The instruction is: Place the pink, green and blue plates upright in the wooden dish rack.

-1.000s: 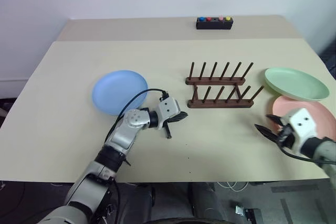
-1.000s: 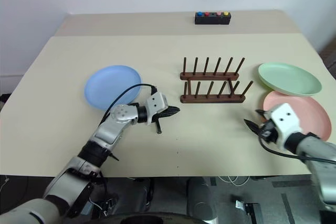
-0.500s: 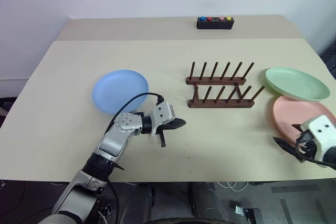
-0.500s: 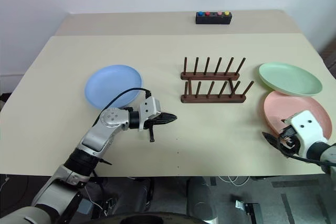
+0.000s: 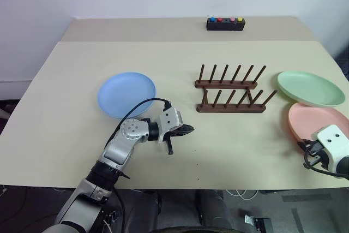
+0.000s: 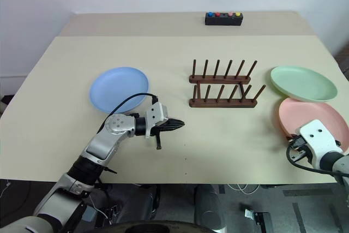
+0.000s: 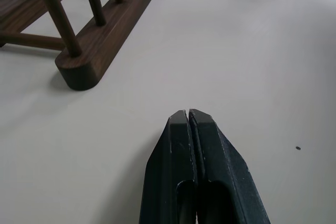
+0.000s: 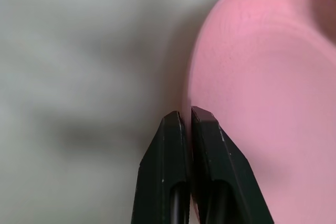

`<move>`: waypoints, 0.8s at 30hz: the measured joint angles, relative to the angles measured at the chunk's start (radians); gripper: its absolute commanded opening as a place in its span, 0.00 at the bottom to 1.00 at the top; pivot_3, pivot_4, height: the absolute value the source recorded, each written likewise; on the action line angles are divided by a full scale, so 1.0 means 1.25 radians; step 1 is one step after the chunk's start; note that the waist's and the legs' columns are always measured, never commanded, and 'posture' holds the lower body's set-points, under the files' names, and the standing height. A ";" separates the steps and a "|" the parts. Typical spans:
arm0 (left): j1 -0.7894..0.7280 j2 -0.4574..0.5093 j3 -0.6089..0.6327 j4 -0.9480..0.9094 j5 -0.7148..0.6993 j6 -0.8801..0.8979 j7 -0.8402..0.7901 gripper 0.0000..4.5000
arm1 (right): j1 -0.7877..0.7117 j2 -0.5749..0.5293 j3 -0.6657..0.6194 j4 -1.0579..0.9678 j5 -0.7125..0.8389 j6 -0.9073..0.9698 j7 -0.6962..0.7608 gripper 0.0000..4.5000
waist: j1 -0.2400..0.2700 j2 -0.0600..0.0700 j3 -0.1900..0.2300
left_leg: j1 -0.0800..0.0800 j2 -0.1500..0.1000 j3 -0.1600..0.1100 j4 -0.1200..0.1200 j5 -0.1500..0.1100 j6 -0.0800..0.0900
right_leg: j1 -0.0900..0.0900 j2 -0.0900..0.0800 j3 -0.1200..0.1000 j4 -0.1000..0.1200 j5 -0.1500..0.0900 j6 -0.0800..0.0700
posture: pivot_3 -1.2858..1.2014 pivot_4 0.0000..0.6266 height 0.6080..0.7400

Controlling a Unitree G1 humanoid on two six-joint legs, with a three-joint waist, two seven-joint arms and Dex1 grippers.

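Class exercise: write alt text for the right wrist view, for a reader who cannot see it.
The right gripper, its two black fingers shut, pinches the near rim of the pink plate, which lies on the pale table.

Occlusions and crops, all views. Pink plate [image 8: 262,103]: far and side rim cut by frame edge in right wrist view; near rim hidden behind the right hand [image 8: 188,116], so whether a finger sits over vs. under the rim can't be told. In head views, right hand's fingertips visible, poking out from under its white housing, and pink plate's near-right portion covered by same. Green plate [image 5: 310,87]: overlaps pink plate's far rim; contact vs. gap unclear. Wooden dish rack [image 7: 84,35]: peg tops and far rail cropped in left wrist view. Black box [image 5: 225,23]: buttons too small to detail. Right wrist view: worktop [image 8: 79,77] blurred.
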 measured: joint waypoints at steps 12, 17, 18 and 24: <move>-0.004 -0.007 -0.015 0.013 0.000 -0.003 -0.008 0.00 | 0.237 0.024 -0.222 -0.221 0.100 -0.021 0.234 0.01 | -0.004 0.000 0.000 | 0.000 0.000 0.000 0.000 0.000 0.000 | 0.000 0.000 0.000 0.000 -0.003 0.004 | 0.52 0.24 1.00; -0.016 -0.009 -0.016 0.025 0.000 -0.006 -0.011 0.00 | 0.098 0.018 -0.295 -0.263 0.216 0.029 0.217 0.01 | -0.001 0.000 0.000 | -0.001 0.000 0.001 0.001 0.000 0.000 | 0.000 0.000 0.000 0.000 -0.003 0.001 | 0.52 0.24 1.00; -0.016 -0.007 -0.016 0.026 0.000 -0.007 -0.013 0.00 | 0.056 0.001 -0.305 -0.264 0.245 0.049 0.204 0.01 | -0.001 0.000 0.000 | -0.001 0.000 0.001 0.001 0.000 0.000 | 0.000 0.000 0.000 0.000 -0.002 -0.001 | 0.52 0.24 1.00; -0.017 -0.007 -0.011 0.032 -0.003 -0.008 -0.015 0.00 | -0.203 -0.076 -0.282 -0.255 0.353 0.107 0.114 0.01 | -0.003 -0.001 0.001 | -0.003 0.000 0.001 0.001 0.000 0.000 | -0.003 0.000 0.000 0.000 0.000 0.000 | 0.52 0.24 1.00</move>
